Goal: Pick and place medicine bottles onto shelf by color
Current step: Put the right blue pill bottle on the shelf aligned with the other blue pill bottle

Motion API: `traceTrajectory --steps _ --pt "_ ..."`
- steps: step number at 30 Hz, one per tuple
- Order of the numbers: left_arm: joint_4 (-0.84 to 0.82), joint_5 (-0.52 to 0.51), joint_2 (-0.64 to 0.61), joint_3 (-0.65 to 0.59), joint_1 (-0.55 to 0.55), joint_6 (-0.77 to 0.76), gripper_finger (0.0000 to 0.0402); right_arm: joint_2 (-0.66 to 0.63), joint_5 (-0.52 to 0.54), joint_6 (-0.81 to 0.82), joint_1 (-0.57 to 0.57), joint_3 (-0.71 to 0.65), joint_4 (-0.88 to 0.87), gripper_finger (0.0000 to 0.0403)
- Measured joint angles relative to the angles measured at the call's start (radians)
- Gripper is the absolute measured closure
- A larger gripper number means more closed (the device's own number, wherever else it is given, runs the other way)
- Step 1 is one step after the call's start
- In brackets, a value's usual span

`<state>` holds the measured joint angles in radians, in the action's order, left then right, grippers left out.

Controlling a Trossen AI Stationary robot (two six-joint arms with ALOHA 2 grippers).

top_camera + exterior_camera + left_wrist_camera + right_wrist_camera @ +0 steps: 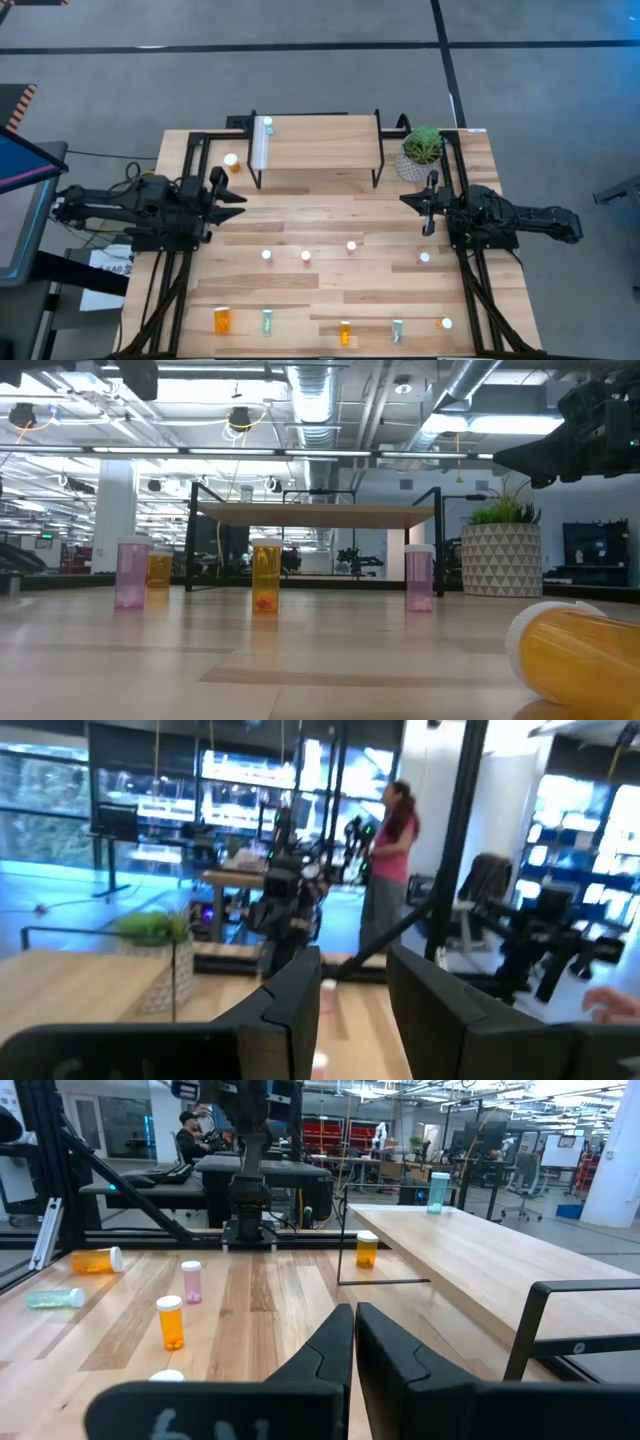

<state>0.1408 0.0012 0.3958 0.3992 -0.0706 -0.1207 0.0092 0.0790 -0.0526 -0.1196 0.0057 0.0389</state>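
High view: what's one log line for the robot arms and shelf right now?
left gripper: open, empty | right gripper: shut, empty | shelf: one green bottle

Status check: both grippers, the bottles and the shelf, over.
Left gripper open, empty; right gripper shut, empty. One green bottle on shelf; the rest on the table. Potted plant beside shelf.

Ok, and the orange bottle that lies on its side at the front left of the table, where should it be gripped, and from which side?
Grip the orange bottle across the middle of its round body, coming straight down. It lies flat, its length running front to back, so the left claw should probably close on it from left and right.
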Motion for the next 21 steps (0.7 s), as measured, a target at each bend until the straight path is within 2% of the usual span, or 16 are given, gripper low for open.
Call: traceTrajectory --steps 5,10,18,21 --pt "0.057 -0.079 0.081 0.000 -0.032 0.090 0.0295 0.000 0.000 0.000 0.000 0.000 0.000 0.0363" --pt "0.130 -0.058 0.146 -0.001 -0.032 0.163 0.0295 0.000 0.000 0.000 0.000 0.000 0.000 0.0363" --pt "0.187 -0.031 0.162 -0.001 -0.032 0.164 0.0295 0.000 0.001 -0.004 0.000 0.000 0.006 0.0363" --pt "0.204 -0.004 0.163 -0.001 -0.031 0.153 0.0295 0.000 0.006 0.098 0.001 0.000 0.043 0.0363"
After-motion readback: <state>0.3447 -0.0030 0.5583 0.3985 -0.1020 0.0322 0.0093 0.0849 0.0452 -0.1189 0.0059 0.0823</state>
